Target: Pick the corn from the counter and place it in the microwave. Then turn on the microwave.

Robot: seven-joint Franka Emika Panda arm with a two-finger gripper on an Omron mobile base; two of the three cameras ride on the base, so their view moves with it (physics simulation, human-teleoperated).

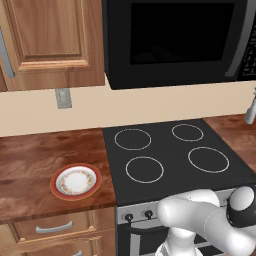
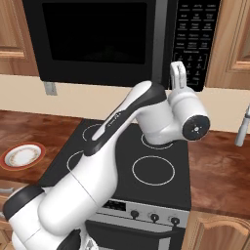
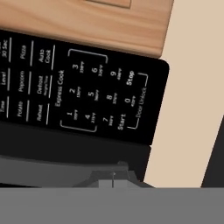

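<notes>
Your gripper (image 2: pixel 178 68) is raised in front of the microwave (image 2: pixel 97 39), at the lower edge of its button panel (image 2: pixel 193 39), and points up and in at the keys. In the hand view the two tips meet with only a thin seam between them, so read the jaws as clenched with nothing between them. That suits a poke at a key rather than a grasp. The relation that matters now is tips to Start key (image 3: pixel 122 121). Seen along the hand, Start sits at the panel's bottom row, straight ahead of the tips and slightly to one side, with the Stop key at the far end of the same row. The number rows run slantwise across that view, so the hand is rolled against the panel. Judge your line by the key itself, not by the frame edges. The tips look near the panel but apart from it, though contact is hard to judge from here. As for the corn, the microwave door is shut and its glass is too dark to read. Your guess should be that the cob lies inside, beside the panel, since the plate (image 1: pixel 76 181) on the counter (image 1: pixel 30 150) is bare.
</notes>
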